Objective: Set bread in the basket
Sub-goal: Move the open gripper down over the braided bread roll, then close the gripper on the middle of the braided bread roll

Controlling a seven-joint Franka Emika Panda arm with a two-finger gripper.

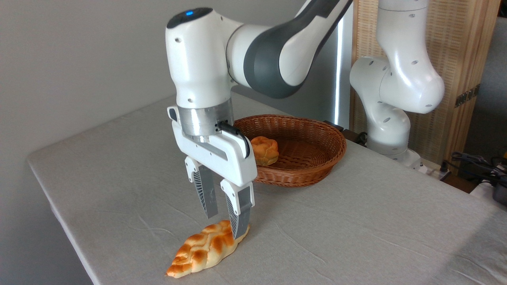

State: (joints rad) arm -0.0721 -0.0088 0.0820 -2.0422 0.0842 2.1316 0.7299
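The counter (356, 221) wears a matt pale-grey cloth, faintly creased. The basket (317, 166) is woven reddish-brown wicker with a rough braided rim and a slight sheen. The bread (202, 249) has a smooth, lightly glossy crust — cream with orange-brown ridges; the bun (264, 149) looks the same, glazed and orange. The arm (198, 55) is glossy white plastic with matt dark-grey joints and a brushed metal ring above the claw (225, 221), whose fingers (241, 215) are grey and ribbed. Behind — a pale wood panel (467, 47), visibly grained.
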